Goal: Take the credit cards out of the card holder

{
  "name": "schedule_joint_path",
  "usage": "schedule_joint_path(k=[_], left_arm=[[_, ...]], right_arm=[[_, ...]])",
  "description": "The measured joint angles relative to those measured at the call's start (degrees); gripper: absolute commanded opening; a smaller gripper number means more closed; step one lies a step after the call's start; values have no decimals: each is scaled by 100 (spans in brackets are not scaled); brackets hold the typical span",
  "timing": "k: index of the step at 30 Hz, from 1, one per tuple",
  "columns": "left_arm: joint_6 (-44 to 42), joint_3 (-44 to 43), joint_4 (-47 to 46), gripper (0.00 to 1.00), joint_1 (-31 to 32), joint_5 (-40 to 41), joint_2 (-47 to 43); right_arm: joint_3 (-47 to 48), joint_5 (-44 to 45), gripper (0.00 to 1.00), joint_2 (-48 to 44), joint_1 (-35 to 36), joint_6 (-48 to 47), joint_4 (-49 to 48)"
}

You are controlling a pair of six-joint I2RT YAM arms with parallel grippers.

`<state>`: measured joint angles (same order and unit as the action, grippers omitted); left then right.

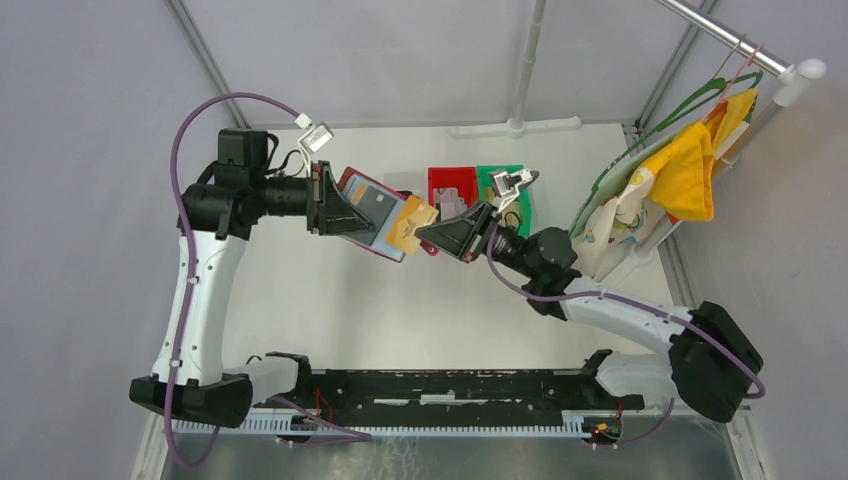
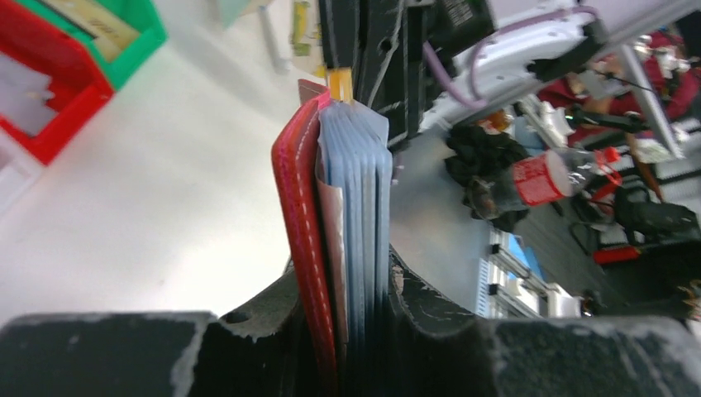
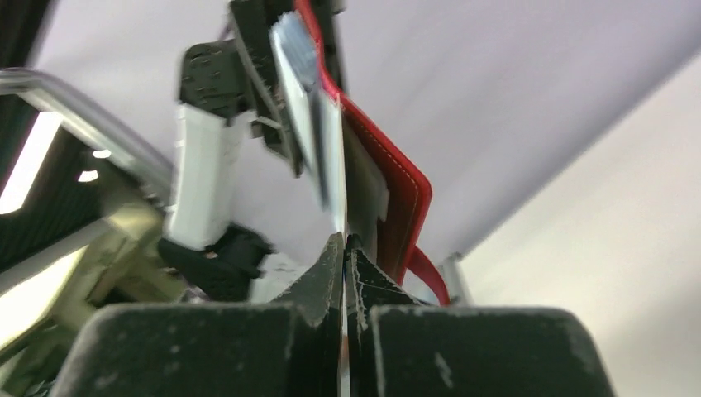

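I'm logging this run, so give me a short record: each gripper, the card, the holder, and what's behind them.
left gripper: shut on holder, aloft
right gripper: shut on tan card
tan card: partly out of holder
holder: open, grey card inside
behind: red bin, green bin

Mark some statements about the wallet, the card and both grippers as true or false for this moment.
1. The left gripper clamps the dark red leather folding card holder. True.
2. The card holder lies flat on the table. False: it is held up off the table.
3. The right gripper is pinched shut on the thin tan plastic card sticking out of the holder. True.
4. The tan card is fully clear of the holder. False: one end still appears tucked inside it.
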<state>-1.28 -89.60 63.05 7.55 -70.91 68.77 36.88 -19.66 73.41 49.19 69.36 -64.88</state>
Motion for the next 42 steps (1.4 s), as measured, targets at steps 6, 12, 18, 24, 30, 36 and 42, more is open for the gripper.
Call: schedule_joint_path(k=[6, 12, 18, 24, 30, 36, 42], left_arm=[[-409, 0, 127, 2, -7, 1139, 0], [-892, 0, 269, 2, -9, 1729, -13], [-1344, -39, 675, 2, -9, 1799, 9], [-1950, -199, 1244, 2, -9, 1738, 31], [-2240, -195, 1397, 2, -9, 1676, -66], [-2317, -195, 1449, 2, -9, 1620, -107], [-2330, -195, 1456, 2, -9, 1504, -120]], right_arm=[[564, -332, 0, -798, -1049, -1714, 3342], [2096, 428, 0, -400, -1399, -3425, 6332], [3126, 1110, 0, 914, -1493, -4332, 7764], [3963, 1646, 0, 1766, -2096, -5027, 8841], [3987, 2146, 0, 1816, -2527, -5386, 9176], [4155, 2361, 0, 2229, -2601, -5630, 9337], [4406, 2304, 0, 2763, -2673, -5724, 9412]])
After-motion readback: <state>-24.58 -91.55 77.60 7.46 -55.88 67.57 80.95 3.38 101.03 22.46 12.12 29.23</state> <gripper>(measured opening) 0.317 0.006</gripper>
